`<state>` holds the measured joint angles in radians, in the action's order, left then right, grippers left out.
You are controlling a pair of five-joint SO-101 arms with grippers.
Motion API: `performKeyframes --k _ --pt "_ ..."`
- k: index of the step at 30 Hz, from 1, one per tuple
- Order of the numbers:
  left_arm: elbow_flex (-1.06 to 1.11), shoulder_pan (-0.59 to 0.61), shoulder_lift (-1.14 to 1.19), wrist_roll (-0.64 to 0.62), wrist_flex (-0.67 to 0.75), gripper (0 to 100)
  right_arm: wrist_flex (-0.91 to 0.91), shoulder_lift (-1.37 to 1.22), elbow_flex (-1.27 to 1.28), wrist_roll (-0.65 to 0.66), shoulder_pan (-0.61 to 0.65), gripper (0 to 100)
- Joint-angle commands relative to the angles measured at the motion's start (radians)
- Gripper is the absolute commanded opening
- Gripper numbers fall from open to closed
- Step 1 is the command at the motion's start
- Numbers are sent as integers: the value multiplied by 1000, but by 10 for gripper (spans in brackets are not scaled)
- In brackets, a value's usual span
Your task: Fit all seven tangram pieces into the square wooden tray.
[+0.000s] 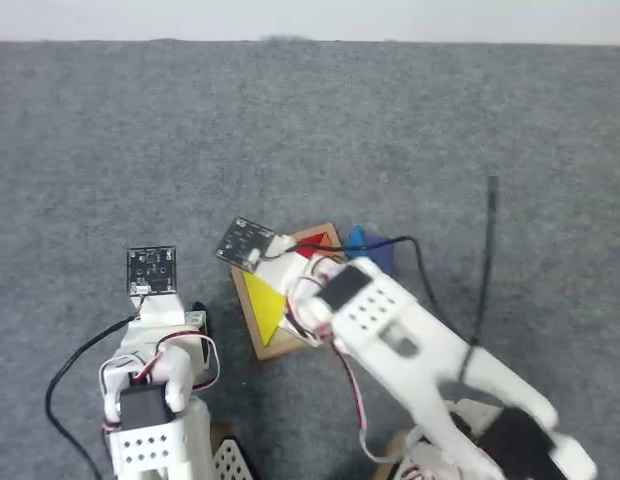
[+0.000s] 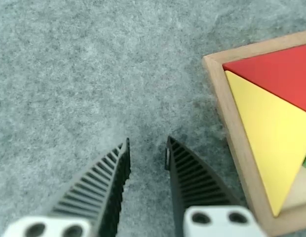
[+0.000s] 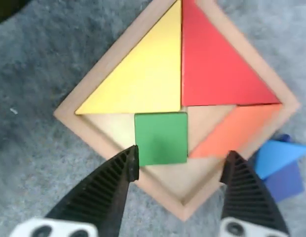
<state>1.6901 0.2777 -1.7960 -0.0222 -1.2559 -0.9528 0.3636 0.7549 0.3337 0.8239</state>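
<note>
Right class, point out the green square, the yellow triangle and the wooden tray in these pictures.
green square [image 3: 161, 138], right wrist view, centre of its top face.
yellow triangle [image 3: 143, 79], right wrist view, middle of its face.
wooden tray [image 2: 225, 98], left wrist view, on its rim beside the yellow triangle.

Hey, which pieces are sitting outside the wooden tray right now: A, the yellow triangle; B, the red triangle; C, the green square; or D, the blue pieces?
D: the blue pieces lie just outside the rim of the tray, while the yellow triangle, the red triangle and the green square all sit inside its frame.
</note>
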Motion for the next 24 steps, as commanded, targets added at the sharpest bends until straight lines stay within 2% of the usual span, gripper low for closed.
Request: performKeyframes --k 1,7,13,24 --pt "-5 6 -14 5 -2 111 16 168 44 -18 -22 172" --pt "-5 6 -14 5 -2 111 67 133 114 -46 -93 6" --pt "-5 6 -14 5 -2 111 166 -71 107 -49 -93 7" --pt "-5 6 -14 5 -2 111 173 -285 -46 -49 -93 7"
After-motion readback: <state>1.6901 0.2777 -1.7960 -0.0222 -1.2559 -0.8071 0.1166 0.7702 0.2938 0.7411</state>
